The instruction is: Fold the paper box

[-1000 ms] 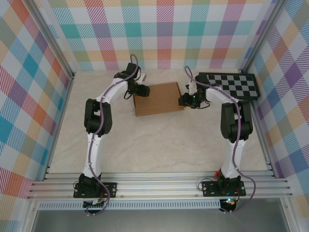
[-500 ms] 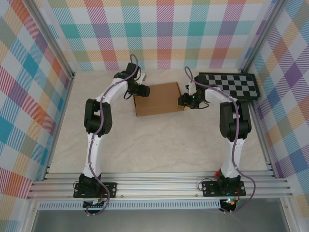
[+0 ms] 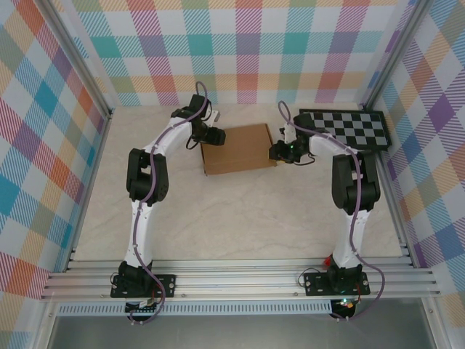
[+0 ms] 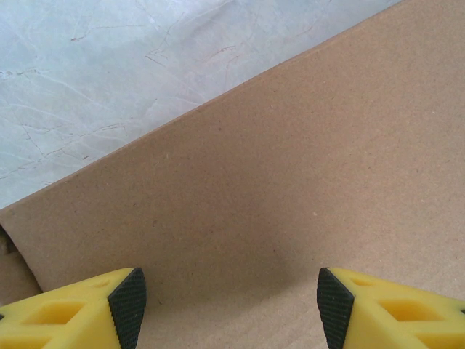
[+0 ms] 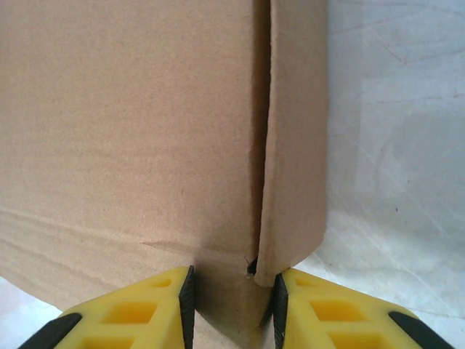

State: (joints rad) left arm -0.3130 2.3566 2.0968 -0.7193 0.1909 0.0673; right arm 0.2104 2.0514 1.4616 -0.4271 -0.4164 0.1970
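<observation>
**Box closed mid-table, right jaws pinching its end, left jaws spread**

We see the paper box (image 3: pixel 238 149) lying flat as a closed brown rectangle on the marble-look table (image 3: pixel 240 218). It sits about mid-width, toward the far side, between the two arms. The left gripper (image 3: pixel 211 136) is at the box's left end and the right gripper (image 3: pixel 279 151) at its right end. The checkerboard panel (image 3: pixel 347 129) lies flat in the far right corner, just beyond the right arm and apart from the box.

Left wrist view: the yellow fingers with black pads (image 4: pixel 129 304) stand wide apart. Plain cardboard spans the space between and ahead of them, with table beyond the box's edge. We can't tell whether the pads touch the cardboard.

Right wrist view: the fingers are close together, with the black pads (image 5: pixel 187 294) set against cardboard on both sides, so we read this tool as clamped on the box's end. A side flap (image 5: pixel 294 145) overlaps the main panel there, and a dark seam runs up from between the fingers. The flap's lower corner sits right by the right-hand pad. Faint crease lines cross the panel low down
</observation>
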